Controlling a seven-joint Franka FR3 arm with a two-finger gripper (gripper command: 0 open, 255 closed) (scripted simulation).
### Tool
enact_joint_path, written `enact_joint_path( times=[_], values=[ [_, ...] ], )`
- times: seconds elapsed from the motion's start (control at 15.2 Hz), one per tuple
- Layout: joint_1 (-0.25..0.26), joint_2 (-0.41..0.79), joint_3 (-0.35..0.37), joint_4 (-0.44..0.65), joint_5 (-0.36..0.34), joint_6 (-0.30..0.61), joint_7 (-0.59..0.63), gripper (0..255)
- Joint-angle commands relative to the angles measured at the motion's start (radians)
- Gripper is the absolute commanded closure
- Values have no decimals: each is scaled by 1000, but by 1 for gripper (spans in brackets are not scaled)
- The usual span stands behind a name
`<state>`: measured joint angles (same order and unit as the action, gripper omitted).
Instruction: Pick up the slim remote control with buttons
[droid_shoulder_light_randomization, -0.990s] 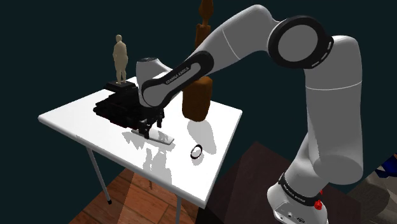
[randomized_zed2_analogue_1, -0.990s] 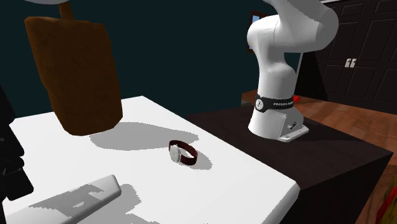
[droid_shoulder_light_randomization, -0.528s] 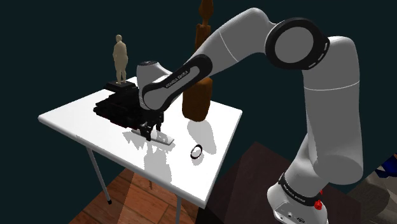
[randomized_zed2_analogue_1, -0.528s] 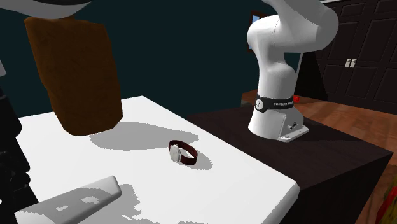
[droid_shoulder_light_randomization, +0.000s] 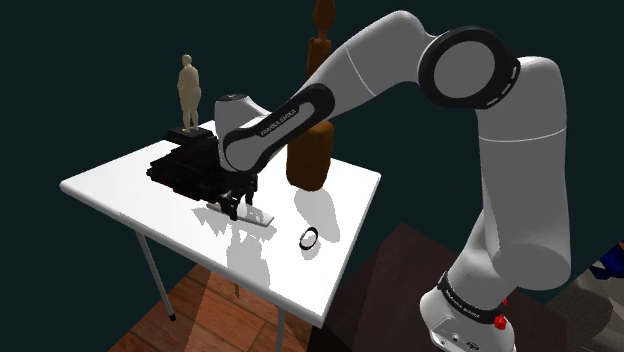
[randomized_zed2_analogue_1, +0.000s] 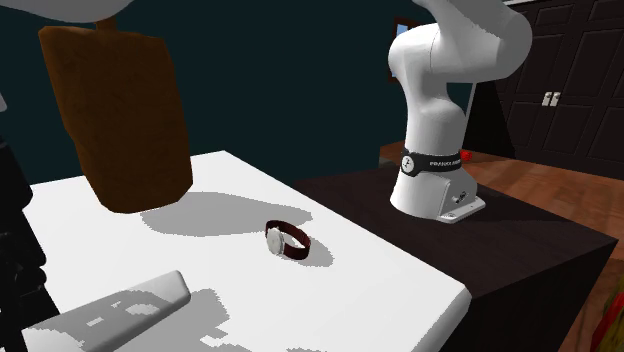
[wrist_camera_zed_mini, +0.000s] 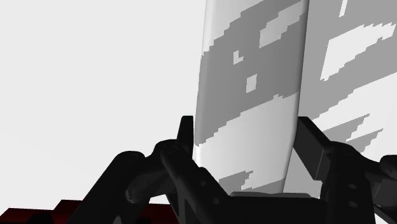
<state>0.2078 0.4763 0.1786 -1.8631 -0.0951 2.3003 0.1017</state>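
**Remote clasped, lift not yet made**

The slim grey remote control (droid_shoulder_light_randomization: 256, 218) is seen lying flat on the white table (droid_shoulder_light_randomization: 110, 188), between a black stacked object (droid_shoulder_light_randomization: 185, 170) and a wristwatch (droid_shoulder_light_randomization: 310, 238). The gripper (droid_shoulder_light_randomization: 238, 208) is set down over one end of it. In the wrist view the two black fingers (wrist_camera_zed_mini: 185, 135) are pressed against the remote's long edges, so a closed grasp on it is judged to be made. Reach and grip are thus taken as done, and only the raising is left. The arm is stretched from the stand toward the shoulder view's left, with the forearm sloped downward and the hand pointed at the tabletop, near a brown wooden figure (droid_shoulder_light_randomization: 310, 150).
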Motion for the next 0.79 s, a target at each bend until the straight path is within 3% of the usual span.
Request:
enact_joint_path(
  times=[0.0, 0.73],
  values=[
    [-1, -15, 2, 4, 3, -17, -2, 255],
    [-9, -98, 12, 40, 24, -135, -14, 255]
  ],
)
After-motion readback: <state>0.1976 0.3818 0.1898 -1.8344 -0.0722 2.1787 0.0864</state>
